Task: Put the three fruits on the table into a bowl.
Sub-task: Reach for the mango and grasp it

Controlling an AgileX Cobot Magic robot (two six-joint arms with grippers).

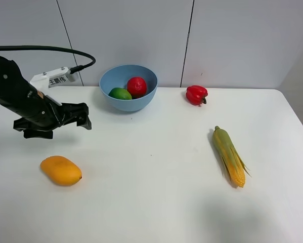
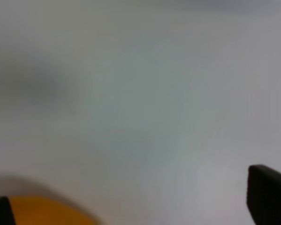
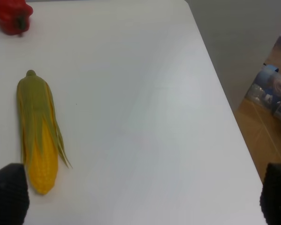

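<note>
Mango (image 1: 60, 170) lies outside the bowl (image 1: 141, 101), so the left end effector (image 1: 60, 125) hovers nearby, released, ready to grasp.

Exterior high: mounted up front, looks down and across the whole table (image 1: 156, 212) toward the back wall (image 1: 131, 30), mid range. Left wrist: very close over the tabletop and out of focus; it catches only a sliver of the mango (image 2: 44, 212), the same mango (image 1: 61, 170) the exterior sees. Right wrist: sits higher, angled down over the right-hand end. It shares the corn cob (image 3: 36, 136) and bell pepper (image 3: 11, 16) with the exterior, plus floor (image 3: 264, 136) past the edge.
</note>
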